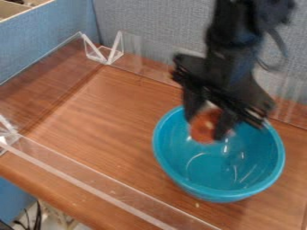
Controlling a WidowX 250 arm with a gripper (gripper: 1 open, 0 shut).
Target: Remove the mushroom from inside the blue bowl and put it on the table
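The mushroom [209, 127], reddish-brown and blurred, hangs between the fingers of my gripper [211, 126], which is shut on it. It is lifted above the left part of the blue bowl [220, 166], clear of the bowl's floor. The teal-blue bowl sits at the right front of the wooden table [90, 112], with nothing else visible inside it. My black arm comes down from the top right and hides part of the bowl's far rim.
Low clear acrylic walls [72, 166] edge the table along the front and left. Two clear acrylic brackets [104, 48] stand at the back left corner. A blue partition [48, 36] rises behind the left side.
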